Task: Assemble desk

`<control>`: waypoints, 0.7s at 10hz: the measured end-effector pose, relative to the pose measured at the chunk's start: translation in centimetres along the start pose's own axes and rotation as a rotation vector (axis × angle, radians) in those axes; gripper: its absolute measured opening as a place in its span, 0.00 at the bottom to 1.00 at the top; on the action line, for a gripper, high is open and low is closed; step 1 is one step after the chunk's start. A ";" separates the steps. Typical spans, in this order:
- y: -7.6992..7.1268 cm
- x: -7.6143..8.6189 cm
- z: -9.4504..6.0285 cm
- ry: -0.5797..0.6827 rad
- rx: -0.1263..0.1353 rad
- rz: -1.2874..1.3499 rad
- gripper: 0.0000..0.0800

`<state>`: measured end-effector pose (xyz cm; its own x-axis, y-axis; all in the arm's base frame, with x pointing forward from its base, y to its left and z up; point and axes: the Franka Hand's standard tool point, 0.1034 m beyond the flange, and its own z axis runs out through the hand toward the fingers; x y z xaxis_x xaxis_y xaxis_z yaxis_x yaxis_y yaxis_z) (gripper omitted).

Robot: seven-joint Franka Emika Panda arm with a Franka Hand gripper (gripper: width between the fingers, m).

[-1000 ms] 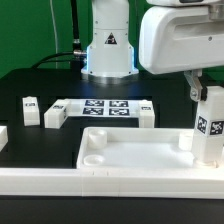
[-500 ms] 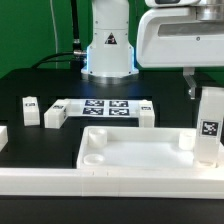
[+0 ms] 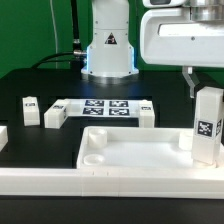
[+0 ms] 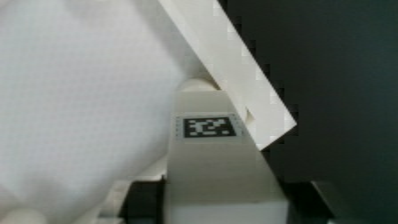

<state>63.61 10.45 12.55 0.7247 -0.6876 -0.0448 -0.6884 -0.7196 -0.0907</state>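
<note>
I'm pinching a leg (image 3: 207, 125) upright in the fingers (image 3: 189, 82) over a corner of the tabletop (image 3: 140, 152), probably needing careful seating next.

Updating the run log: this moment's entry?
end effector: shut on leg | leg: upright at tabletop edge, exterior view's right

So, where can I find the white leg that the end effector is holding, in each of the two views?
Exterior view: the leg stands upright near the exterior view's right edge, above that end of the tabletop.
Wrist view: the leg is close to the camera, in front of the tabletop's slanted rim.
Shared landmark: the black-and-white tag on the leg.
</note>
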 end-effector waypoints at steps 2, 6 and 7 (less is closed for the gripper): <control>0.0 -0.1 0.0 -0.002 0.001 0.074 0.36; -0.3 -0.4 0.1 -0.004 0.002 0.023 0.78; -0.8 -1.0 0.0 -0.002 0.001 -0.111 0.80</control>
<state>63.40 11.74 12.67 0.7964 -0.6037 -0.0360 -0.6040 -0.7911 -0.0962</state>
